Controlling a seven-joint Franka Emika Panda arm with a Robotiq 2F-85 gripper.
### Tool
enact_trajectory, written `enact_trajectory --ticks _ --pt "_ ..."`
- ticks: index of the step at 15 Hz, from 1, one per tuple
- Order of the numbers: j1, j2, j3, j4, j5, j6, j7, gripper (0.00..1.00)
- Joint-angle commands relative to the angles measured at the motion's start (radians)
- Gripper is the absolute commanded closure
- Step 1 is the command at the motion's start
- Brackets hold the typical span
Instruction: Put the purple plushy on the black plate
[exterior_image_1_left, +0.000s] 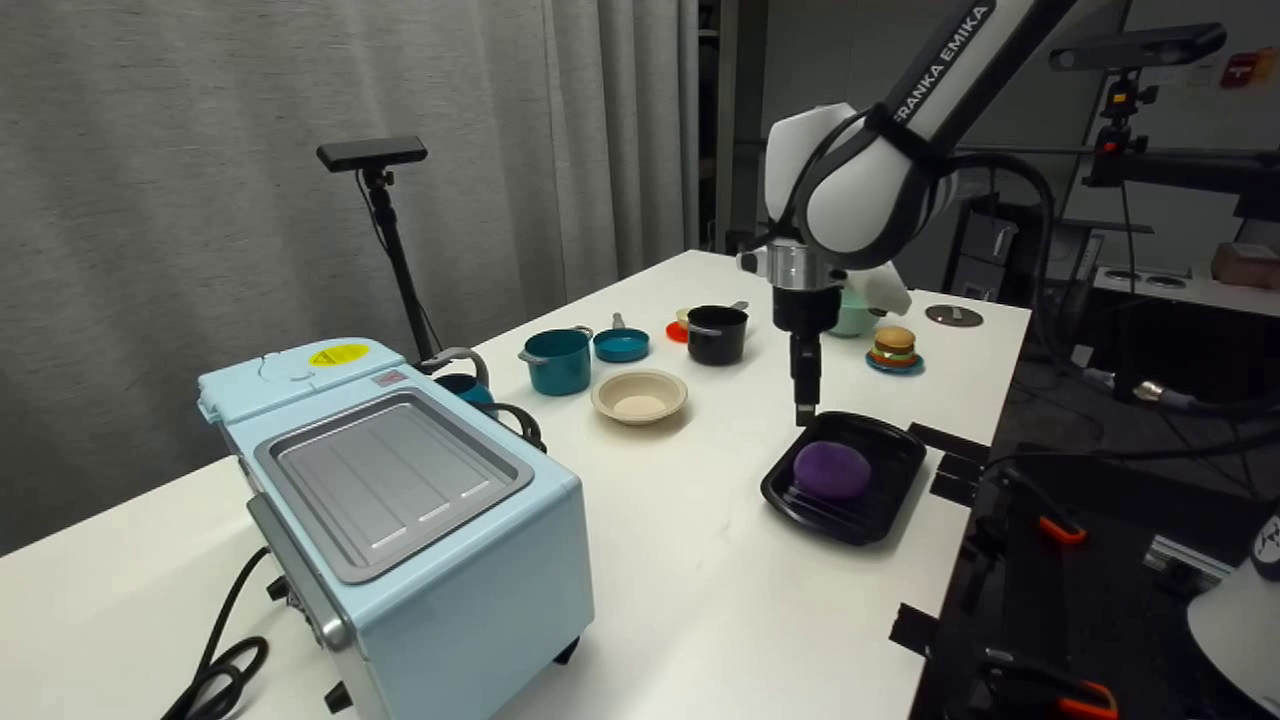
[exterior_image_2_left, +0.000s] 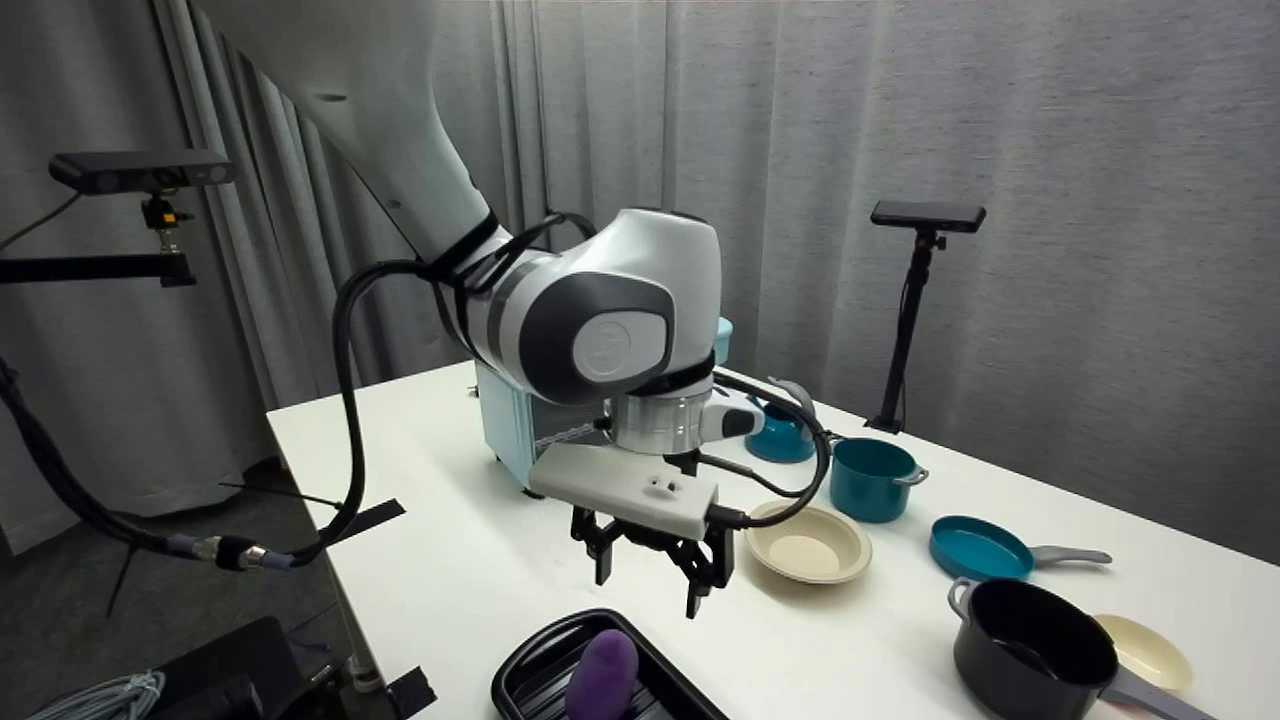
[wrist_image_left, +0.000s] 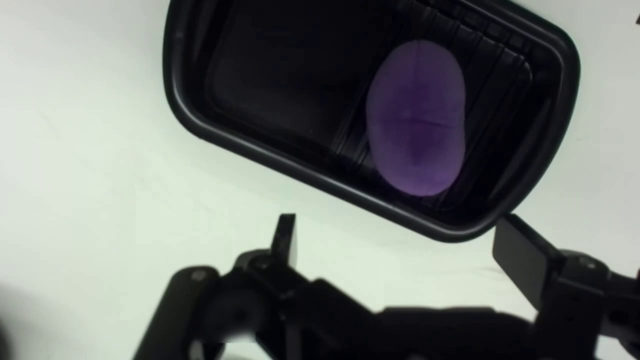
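The purple plushy (exterior_image_1_left: 832, 470) lies inside the black plate (exterior_image_1_left: 896, 455), on its ribbed floor; both also show in the other views. In the wrist view the plushy (wrist_image_left: 417, 120) sits in the right part of the plate (wrist_image_left: 295, 80), within the raised rim and apart from the gripper. In an exterior view the lower edge of the frame cuts off the plushy (exterior_image_2_left: 602, 676) and plate (exterior_image_2_left: 530, 665). My gripper (wrist_image_left: 396, 235) is open, with nothing between its fingers. In an exterior view the gripper (exterior_image_2_left: 648, 597) hangs above the table, beside the plate.
A beige bowl (exterior_image_1_left: 640, 397), teal pot (exterior_image_1_left: 560, 362), teal pan (exterior_image_1_left: 621, 345) and black pot (exterior_image_1_left: 717, 335) stand on the table (exterior_image_1_left: 690, 600). A burger toy (exterior_image_1_left: 893, 345) sits on a small blue plate. A light-blue oven (exterior_image_1_left: 480, 600) stands at the near left.
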Motion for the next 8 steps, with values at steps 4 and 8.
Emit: enact_trajectory --ticks 4,8 --pt "0.034 -0.081 0.003 0.010 0.022 -0.001 0.016 0.00" --pt "0.049 -0.114 0.001 0.009 0.020 0.006 0.023 0.00"
